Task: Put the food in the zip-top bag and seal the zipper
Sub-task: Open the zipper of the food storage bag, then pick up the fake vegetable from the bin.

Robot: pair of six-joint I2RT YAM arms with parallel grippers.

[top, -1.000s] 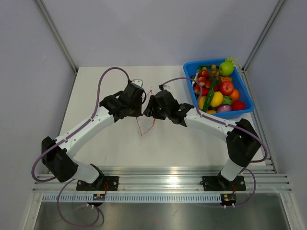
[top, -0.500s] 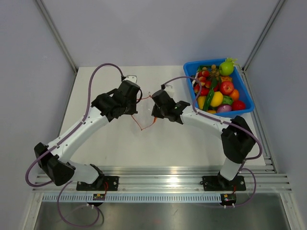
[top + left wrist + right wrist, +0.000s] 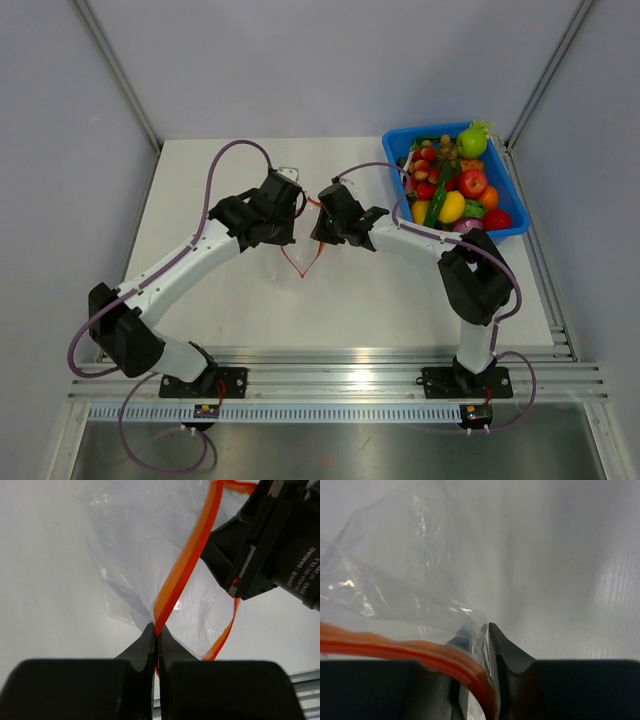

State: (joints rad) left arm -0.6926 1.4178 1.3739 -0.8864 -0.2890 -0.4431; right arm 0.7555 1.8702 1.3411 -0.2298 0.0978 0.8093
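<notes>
While left jaws and right jaws pinch the zipper (image 3: 185, 565), food (image 3: 452, 207) fills the blue bin (image 3: 396, 137).

Clear zip-top bag (image 3: 130, 555), orange zipper (image 3: 182, 565) seemingly parted, colourful food (image 3: 455, 195) well apart

I see my white counter (image 3: 380, 300), blue bin (image 3: 512, 229) of food (image 3: 452, 207) sitting at its far right corner, clear zip-top bag (image 3: 288, 266) mid-counter, contact with surface unclear
</notes>
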